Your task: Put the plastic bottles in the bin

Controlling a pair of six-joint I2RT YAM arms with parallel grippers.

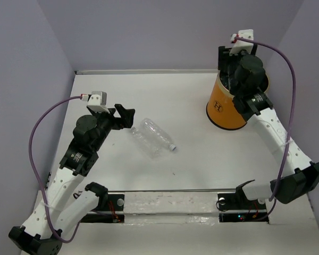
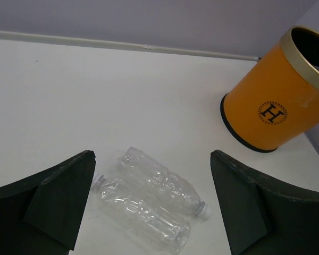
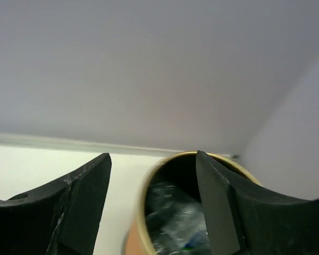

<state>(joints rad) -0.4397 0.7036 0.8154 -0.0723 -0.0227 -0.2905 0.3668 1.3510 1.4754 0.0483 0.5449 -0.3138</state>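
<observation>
Two clear plastic bottles (image 1: 151,138) lie side by side on the white table, caps pointing opposite ways. In the left wrist view the far bottle (image 2: 162,179) and the near bottle (image 2: 143,215) lie between and just beyond my fingers. My left gripper (image 1: 125,117) (image 2: 151,157) is open and empty, just left of the bottles. The orange bin (image 1: 226,109) (image 2: 271,101) stands upright at the back right. My right gripper (image 1: 229,79) (image 3: 151,159) is open and empty, right over the bin's pale rim (image 3: 149,183). A clear bottle (image 3: 181,218) lies inside the bin, blurred.
Lilac walls close the table on the left, back and right. The bin stands near the back right corner. A purple cable loops from each wrist. The arm bases and a clear strip lie along the near edge (image 1: 165,204).
</observation>
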